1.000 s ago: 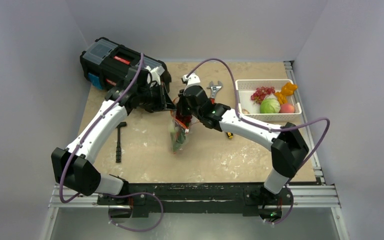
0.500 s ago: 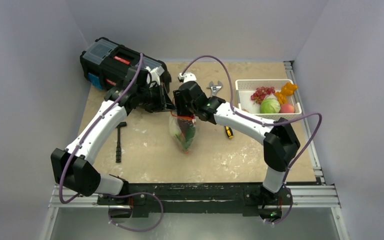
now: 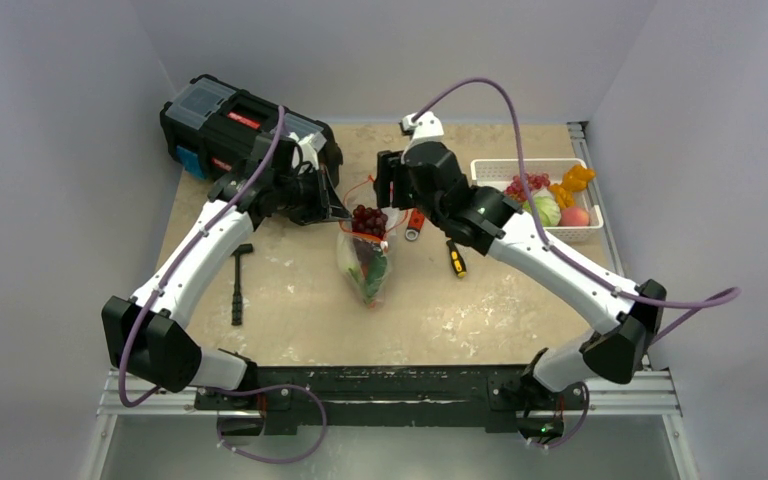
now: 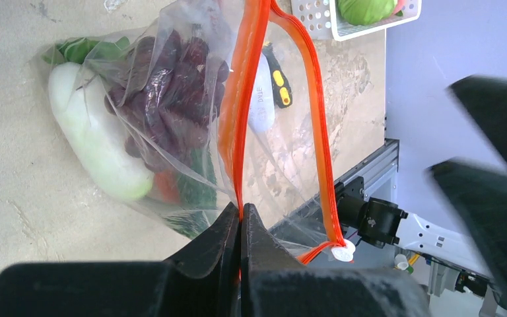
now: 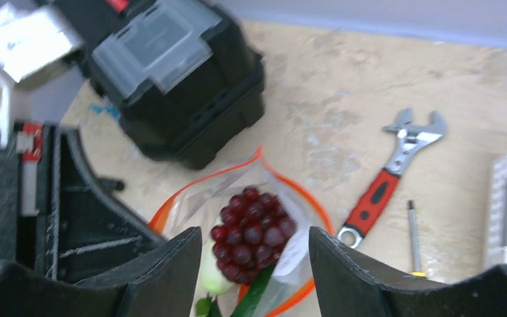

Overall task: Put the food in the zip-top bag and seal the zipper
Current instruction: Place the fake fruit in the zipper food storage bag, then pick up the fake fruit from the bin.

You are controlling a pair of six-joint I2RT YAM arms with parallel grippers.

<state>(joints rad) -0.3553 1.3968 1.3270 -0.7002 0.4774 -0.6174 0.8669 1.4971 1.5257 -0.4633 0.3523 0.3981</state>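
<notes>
Table (image 3: 290,300): right tool (image 5: 254,234) opened, lifted away; grapes (image 3: 368,219) now in bag (image 3: 365,272).

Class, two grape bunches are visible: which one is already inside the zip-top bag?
The dark purple bunch at the mouth of the zip-top bag; the lighter red bunch lies in the white basket.

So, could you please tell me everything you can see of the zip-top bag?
The zip-top bag is clear, crinkly soft plastic with a red-orange zipper along its mouth, which gapes open. The shut left tool pinches one side of that strip, holding the mouth up. Inside show a dark purple grape bunch, a white-green radish and leafy greens.
</notes>
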